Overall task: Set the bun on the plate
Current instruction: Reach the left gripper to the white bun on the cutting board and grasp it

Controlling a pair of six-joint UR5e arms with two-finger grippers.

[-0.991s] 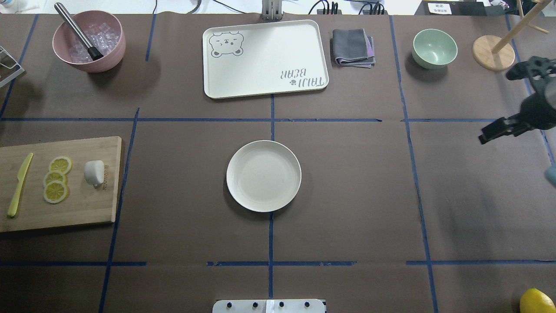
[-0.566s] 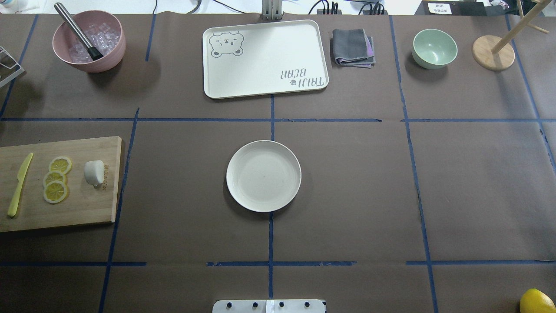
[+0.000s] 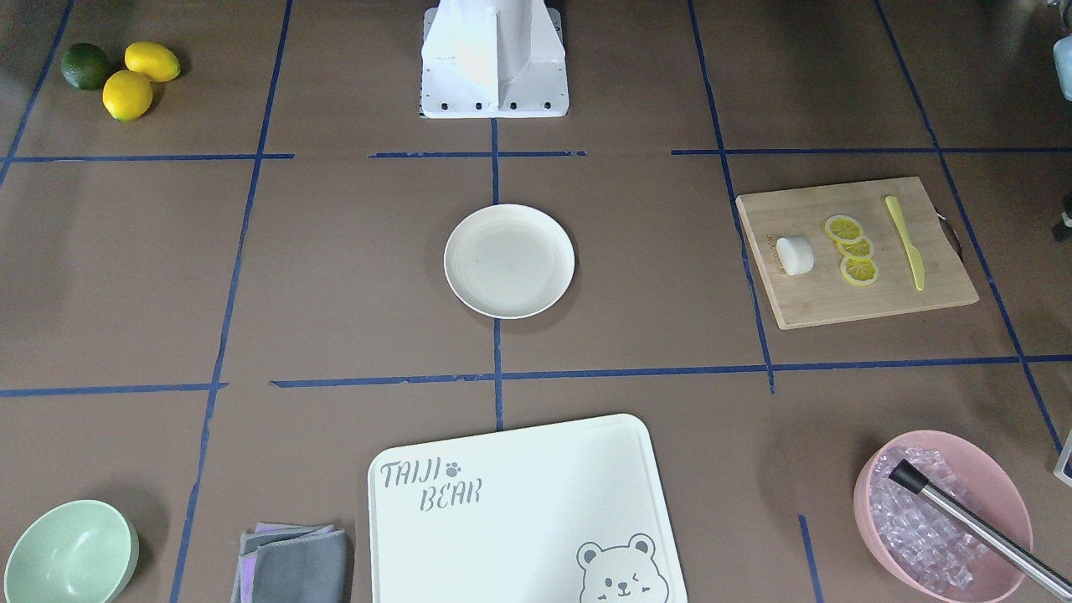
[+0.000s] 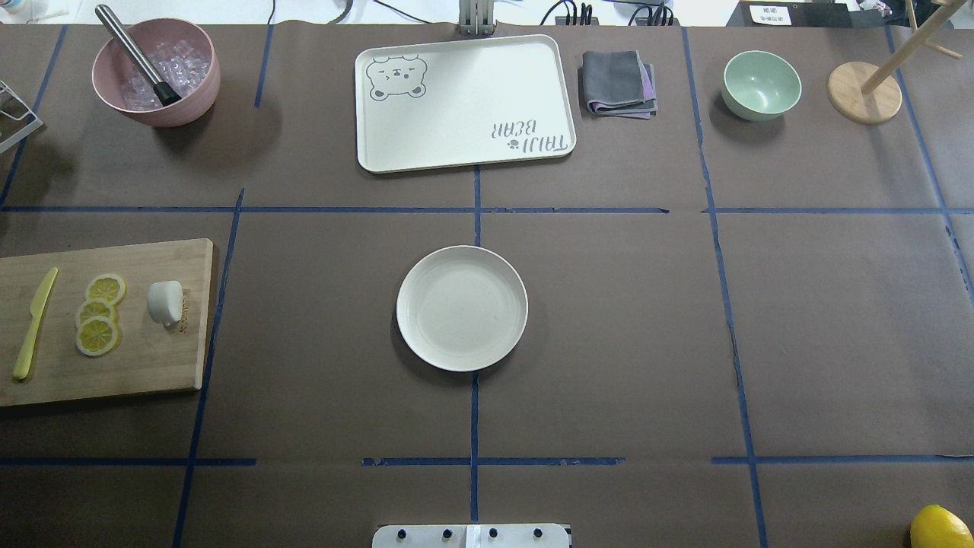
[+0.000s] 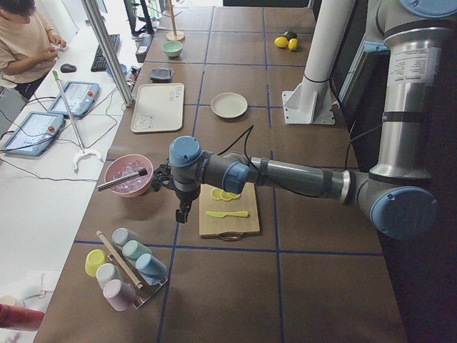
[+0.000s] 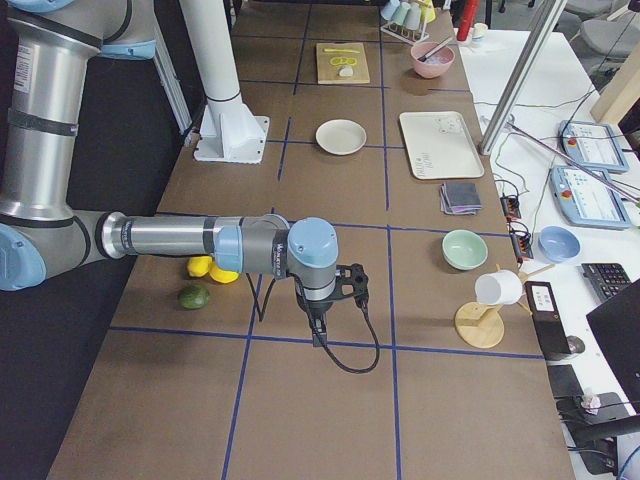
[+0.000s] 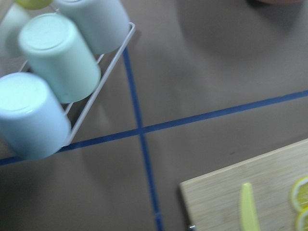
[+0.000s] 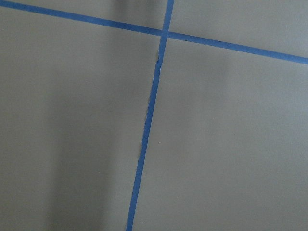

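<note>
The bun (image 4: 165, 302) is a small white lump lying on a wooden cutting board (image 4: 144, 365) at the table's left, beside lemon slices (image 4: 98, 313). The same bun (image 3: 795, 255) shows in the front-facing view. At the table's centre rests the round cream plate (image 4: 461, 307), with nothing on it. My left gripper (image 5: 180, 209) shows only in the exterior left view, hovering off the board's outer end; it is open. My right gripper (image 6: 318, 325) shows only in the exterior right view, far from the plate, and it is open.
A yellow-green knife (image 4: 34, 323) lies on the board. A pink bowl of ice (image 4: 156, 72), a bear-printed tray (image 4: 464, 103), a folded cloth (image 4: 618, 84) and a green bowl (image 4: 761, 84) line the far edge. A rack of cups (image 7: 53, 72) stands past the board.
One second ago the right gripper showed at the overhead view's right edge; it has since moved out of that view. Bun and plate have not moved.
</note>
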